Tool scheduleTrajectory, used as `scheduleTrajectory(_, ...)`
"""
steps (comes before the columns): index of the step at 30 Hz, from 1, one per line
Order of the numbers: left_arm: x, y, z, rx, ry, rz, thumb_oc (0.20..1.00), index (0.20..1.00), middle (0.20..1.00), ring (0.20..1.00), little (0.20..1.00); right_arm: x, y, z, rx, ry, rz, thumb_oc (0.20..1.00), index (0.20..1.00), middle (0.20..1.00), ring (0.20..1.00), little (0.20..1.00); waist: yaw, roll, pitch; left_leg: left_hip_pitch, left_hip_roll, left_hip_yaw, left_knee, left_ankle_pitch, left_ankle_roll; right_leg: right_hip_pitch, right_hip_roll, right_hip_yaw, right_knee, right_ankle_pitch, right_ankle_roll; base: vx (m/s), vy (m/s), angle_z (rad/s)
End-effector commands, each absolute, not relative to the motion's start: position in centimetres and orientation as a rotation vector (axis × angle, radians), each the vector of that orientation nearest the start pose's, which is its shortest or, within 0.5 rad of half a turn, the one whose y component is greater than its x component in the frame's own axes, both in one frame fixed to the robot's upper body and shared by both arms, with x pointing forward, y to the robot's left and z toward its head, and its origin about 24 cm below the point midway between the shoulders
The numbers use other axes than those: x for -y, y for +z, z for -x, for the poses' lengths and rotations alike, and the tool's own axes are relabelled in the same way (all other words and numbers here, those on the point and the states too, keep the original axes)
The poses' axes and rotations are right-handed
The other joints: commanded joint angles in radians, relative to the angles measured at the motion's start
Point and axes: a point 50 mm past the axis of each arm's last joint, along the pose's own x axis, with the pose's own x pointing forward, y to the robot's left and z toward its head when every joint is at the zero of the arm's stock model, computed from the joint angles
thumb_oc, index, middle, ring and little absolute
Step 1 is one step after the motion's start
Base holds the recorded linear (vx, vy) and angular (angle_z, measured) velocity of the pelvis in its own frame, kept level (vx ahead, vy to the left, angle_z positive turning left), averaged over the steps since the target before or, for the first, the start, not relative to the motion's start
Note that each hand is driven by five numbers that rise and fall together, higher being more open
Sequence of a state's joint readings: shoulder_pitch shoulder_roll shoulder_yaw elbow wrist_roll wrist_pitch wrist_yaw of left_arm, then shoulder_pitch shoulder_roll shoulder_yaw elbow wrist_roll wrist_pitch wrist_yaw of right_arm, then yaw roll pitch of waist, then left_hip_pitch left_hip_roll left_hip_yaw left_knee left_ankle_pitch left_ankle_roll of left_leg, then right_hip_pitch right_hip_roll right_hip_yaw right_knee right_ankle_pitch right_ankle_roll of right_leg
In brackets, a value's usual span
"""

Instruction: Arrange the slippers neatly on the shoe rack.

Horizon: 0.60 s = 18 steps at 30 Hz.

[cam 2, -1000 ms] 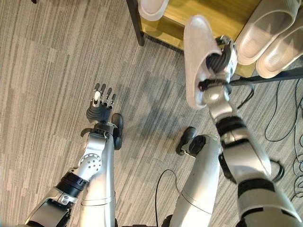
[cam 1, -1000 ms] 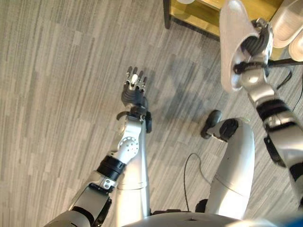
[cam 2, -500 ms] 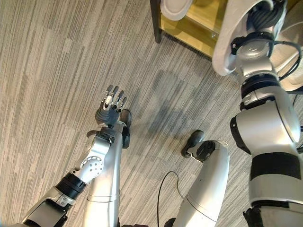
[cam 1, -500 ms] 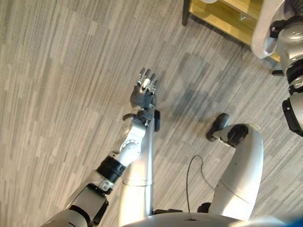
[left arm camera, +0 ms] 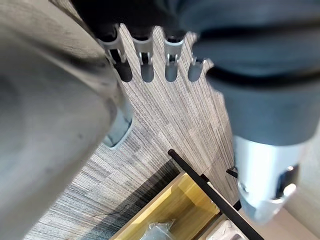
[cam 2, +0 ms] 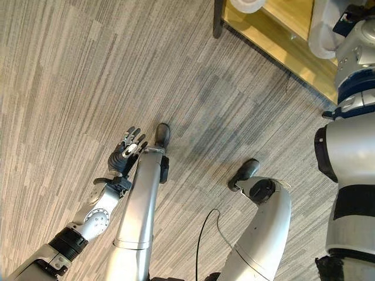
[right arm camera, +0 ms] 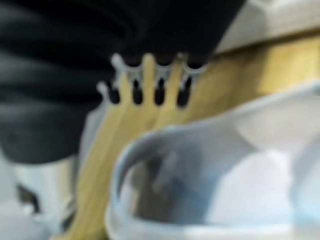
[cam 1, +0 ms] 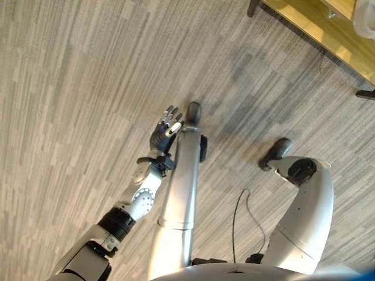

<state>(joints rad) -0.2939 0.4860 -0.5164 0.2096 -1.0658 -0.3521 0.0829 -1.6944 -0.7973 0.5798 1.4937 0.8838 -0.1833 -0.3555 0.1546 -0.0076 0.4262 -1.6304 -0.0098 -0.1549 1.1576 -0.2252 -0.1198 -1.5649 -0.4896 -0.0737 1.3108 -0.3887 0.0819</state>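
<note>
- The left hand (cam 1: 164, 130) is hanging over the bare floor with its fingers (left arm camera: 145, 64) straight and spread, holding nothing.
- The right hand (right arm camera: 145, 80) is reaching over the shoe rack; in its wrist view the fingers are opening, and they are gripping nothing.
- A pale slipper (right arm camera: 215, 175) is sitting just beside that hand on the rack's wooden shelf, its opening facing the wrist camera.
- In the right eye view the heel of another pale slipper (cam 2: 247, 5) is poking over the shelf edge near the rack's corner, and a light slipper (cam 2: 321, 29) is showing next to the right forearm at the upper right.
- The shoe rack (cam 2: 280, 40) is standing at the upper right of the scene, a yellowish wooden shelf with a dark post at its corner.
- The floor (cam 1: 76, 88) is stretching everywhere else, grey carpet in narrow streaked planks.
</note>
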Motion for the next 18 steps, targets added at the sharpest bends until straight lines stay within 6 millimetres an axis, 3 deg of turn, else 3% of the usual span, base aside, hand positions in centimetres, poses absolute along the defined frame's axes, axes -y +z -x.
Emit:
scheduleTrajectory(1,-14.8,3.7,-26.9,-0.037,-0.232,0.463,1.0,1.0,1.0,1.0,1.0,32.6,38.7,-35.9,0.545,-0.765,-0.088,1.0,1.0,1.0,1.0,1.0,-0.013,0.019,-0.044,0.06,0.07,-0.124,-0.126,0.045,-0.079,-0.005,0.059,0.127,-0.107,0.069,0.102,0.0,0.0,0.0)
scheduleTrajectory(10,-14.3,3.9,-27.4,-0.036,-0.256,0.427,1.0,1.0,1.0,1.0,1.0,31.8,38.0,-36.5,0.534,-0.745,-0.106,1.0,1.0,1.0,1.0,1.0,-0.022,0.012,-0.043,0.06,0.072,-0.12,-0.142,0.059,-0.079,-0.005,0.067,0.121,-0.123,0.084,0.103,-0.02,0.021,-0.01)
scheduleTrajectory(14,-14.3,4.7,-28.0,0.003,-0.247,0.44,1.0,1.0,1.0,1.0,1.0,30.8,37.3,-37.4,0.516,-0.694,-0.053,1.0,1.0,1.0,1.0,1.0,-0.035,-0.005,-0.044,0.06,0.075,-0.119,-0.148,0.066,-0.079,-0.005,0.077,0.124,-0.133,0.094,0.103,-0.03,0.022,-0.04)
scheduleTrajectory(18,-14.9,6.6,-28.4,0.105,-0.216,0.423,1.0,1.0,1.0,1.0,1.0,30.1,37.8,-37.4,0.596,-0.631,-0.014,1.0,1.0,1.0,1.0,1.0,-0.045,-0.011,-0.045,0.06,0.077,-0.12,-0.152,0.071,-0.076,-0.005,0.079,0.119,-0.152,0.108,0.105,-0.05,0.052,-0.07)
